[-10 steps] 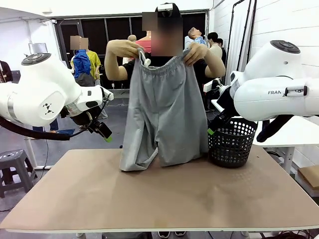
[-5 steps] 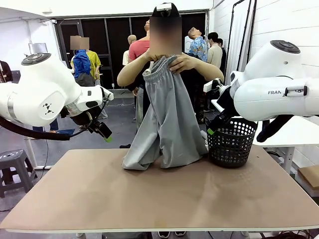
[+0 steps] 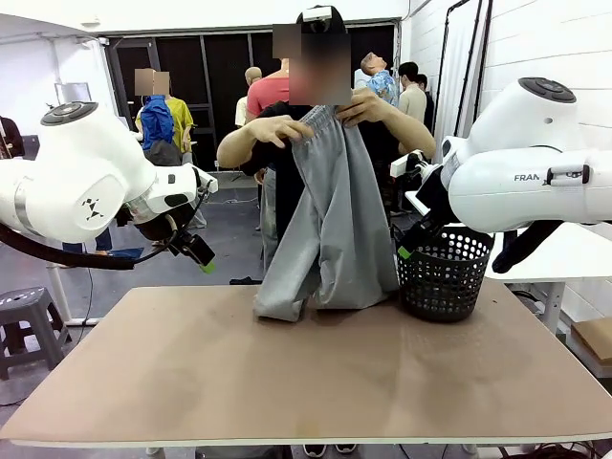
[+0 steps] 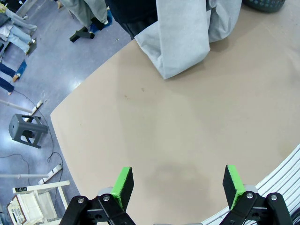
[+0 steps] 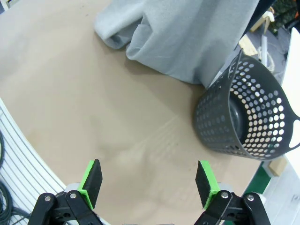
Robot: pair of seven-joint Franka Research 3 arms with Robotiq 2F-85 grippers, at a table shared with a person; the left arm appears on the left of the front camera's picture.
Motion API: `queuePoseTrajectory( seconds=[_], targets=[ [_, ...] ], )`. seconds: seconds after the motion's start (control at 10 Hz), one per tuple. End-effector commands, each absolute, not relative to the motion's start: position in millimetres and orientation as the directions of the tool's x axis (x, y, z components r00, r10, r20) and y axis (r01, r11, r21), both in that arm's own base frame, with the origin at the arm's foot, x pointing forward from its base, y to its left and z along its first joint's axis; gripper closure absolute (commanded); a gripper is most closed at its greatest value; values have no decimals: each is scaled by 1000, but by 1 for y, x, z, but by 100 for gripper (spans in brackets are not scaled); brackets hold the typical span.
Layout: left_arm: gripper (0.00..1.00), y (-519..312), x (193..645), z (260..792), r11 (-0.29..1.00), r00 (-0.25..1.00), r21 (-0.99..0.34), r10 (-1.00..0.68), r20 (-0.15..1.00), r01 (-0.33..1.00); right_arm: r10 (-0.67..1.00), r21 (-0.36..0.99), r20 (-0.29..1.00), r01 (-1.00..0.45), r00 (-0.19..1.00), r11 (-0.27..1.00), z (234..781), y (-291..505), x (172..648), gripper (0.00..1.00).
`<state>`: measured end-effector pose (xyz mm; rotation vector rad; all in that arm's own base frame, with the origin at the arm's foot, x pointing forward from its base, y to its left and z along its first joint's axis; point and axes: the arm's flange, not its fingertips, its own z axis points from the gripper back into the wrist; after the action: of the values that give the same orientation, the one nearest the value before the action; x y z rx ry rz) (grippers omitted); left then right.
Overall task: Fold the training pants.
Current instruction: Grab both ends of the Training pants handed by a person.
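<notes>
what changed: the person's hands (image 3: 287, 129) had pulled the two waistband ends together. The training pants (image 3: 330, 220) hung flat and wide a second earlier, and by now they were doubled lengthwise, leg over leg.
where the pants were: held up in front of the person's chest at the far side. The hems were bunched on the tabletop (image 3: 306, 382), just beside the black basket (image 3: 445, 273), and they'd slid a bit toward the middle.
left tool (image 3: 196, 251): fingers spread wide with nothing between them, up over the left side of the tabletop and well apart from the cloth. It hadn't budged.
right tool (image 3: 406, 251): same deal, spread and empty, parked near the basket and not touching it.
what it meant for you: looked like the person did the first fold in the air. The pants weren't lying flat yet, so my guess is the crosswise fold was still to come and you had nothing to grab just then.
</notes>
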<state>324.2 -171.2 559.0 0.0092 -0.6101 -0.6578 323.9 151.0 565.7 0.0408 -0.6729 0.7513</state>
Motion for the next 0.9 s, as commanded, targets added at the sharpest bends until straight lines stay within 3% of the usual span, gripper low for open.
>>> queuePoseTrajectory(
  seconds=[0.0,0.8],
  targets=[
    [0,-171,326,560,798,625,193,-575,528,571,618,-197,578,-643,534,740,565,151,324,0],
    [0,-171,326,560,798,625,193,-575,528,571,618,-197,578,-643,534,740,565,151,324,0]
  ],
)
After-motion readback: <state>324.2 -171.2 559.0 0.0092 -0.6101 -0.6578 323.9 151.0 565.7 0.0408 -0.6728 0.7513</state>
